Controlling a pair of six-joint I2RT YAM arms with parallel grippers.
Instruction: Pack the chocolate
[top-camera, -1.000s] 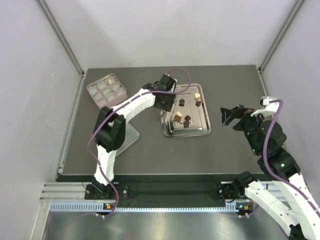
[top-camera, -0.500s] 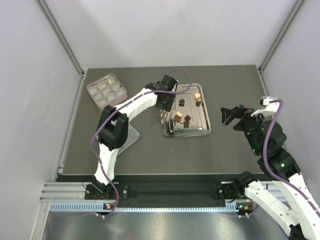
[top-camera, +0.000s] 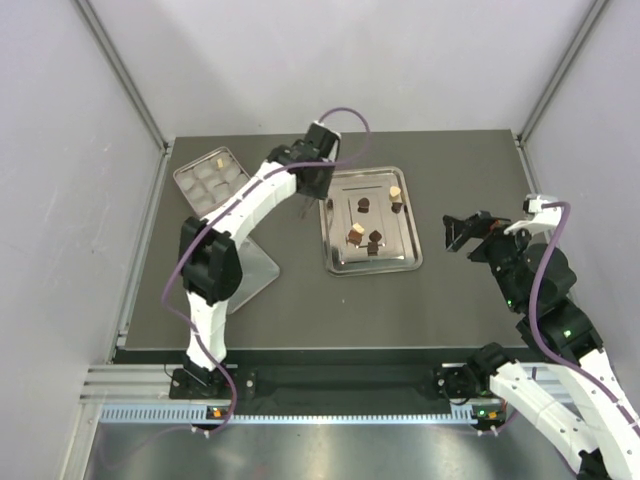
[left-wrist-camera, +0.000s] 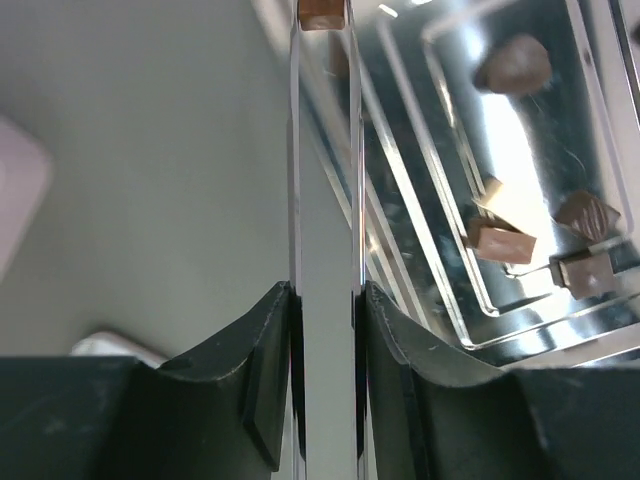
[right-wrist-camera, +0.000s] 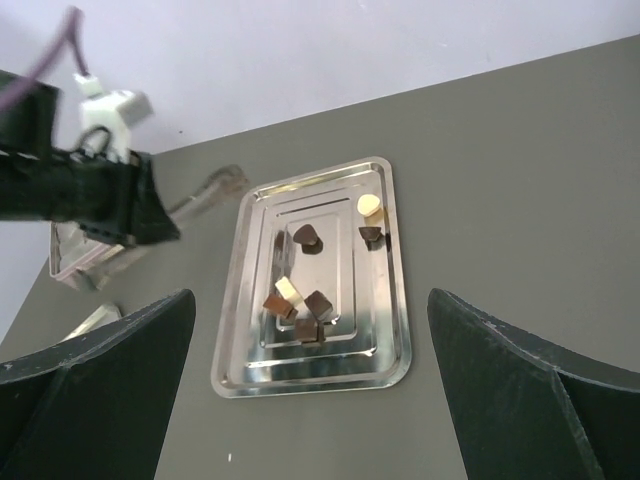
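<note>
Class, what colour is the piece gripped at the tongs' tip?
The chocolate piece in the clear tongs is mid brown; left wrist view shows it best.

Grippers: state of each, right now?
Left gripper: closed on clear tongs pinching a chocolate piece.
Right gripper: open, empty.

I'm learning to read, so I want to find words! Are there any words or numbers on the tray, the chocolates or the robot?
None: no word, number or sign can be read in any view.
On the steel tray: bare shiny metal, no print.
On the chocolate pieces: no stamp can be made out.
On the tin: no lettering shows from here.
On the clear tongs in the left claw: plain.
</note>
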